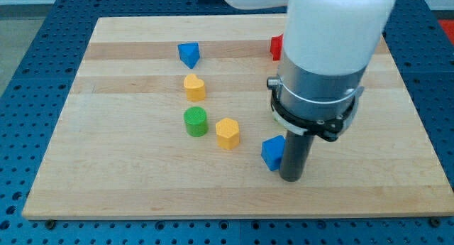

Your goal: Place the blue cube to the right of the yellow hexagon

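The blue cube (272, 153) lies on the wooden board (128, 181), right of and a little below the yellow hexagon (228, 133). My tip (291, 178) is at the end of the dark rod, against the cube's right side. The rod hides part of the cube's right edge. A gap of about one block width separates the cube from the hexagon.
A green cylinder (196, 121) stands left of the hexagon. A yellow heart-shaped block (194, 86) is above it. A blue triangular block (189, 54) is near the top. A red block (277, 47) is partly hidden behind the arm (323, 74).
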